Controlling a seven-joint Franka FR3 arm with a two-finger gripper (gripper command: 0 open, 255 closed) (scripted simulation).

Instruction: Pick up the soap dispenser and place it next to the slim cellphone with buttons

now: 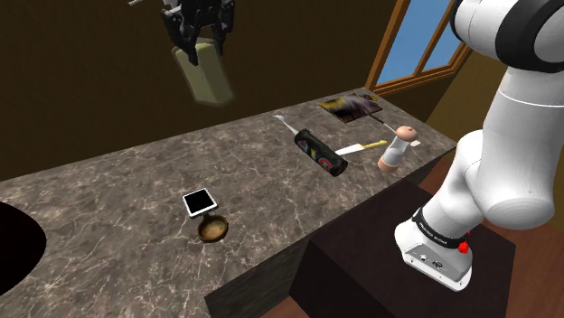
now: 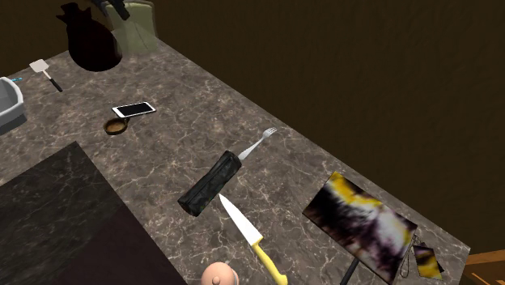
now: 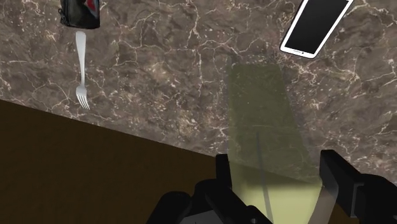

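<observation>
The soap dispenser [image 1: 207,78] is a pale olive, see-through block, hanging tilted high above the back edge of the marble counter [image 1: 117,194]. My gripper [image 1: 201,45] is shut on its upper end. In the wrist view the gripper [image 3: 277,173] clasps the dispenser [image 3: 264,127] between both fingers [image 3: 337,173], with the counter far below. The cellphone [image 1: 199,201] is a flat black slab with a white rim, lying on the counter beside a small brown bowl [image 1: 213,229]. In the second exterior view the dispenser [image 2: 137,23] hangs at the far end, beyond the phone [image 2: 133,109].
A black cylinder [image 1: 318,151], a fork [image 1: 282,122], a yellow-handled knife [image 1: 360,147], a pink-topped bottle [image 1: 396,149] and a printed sheet [image 1: 351,107] lie toward the shoulder view's right. A dark vase [image 1: 14,248] is at its left. A grey tray [image 2: 10,101] and spatula [image 2: 47,74] sit beyond it.
</observation>
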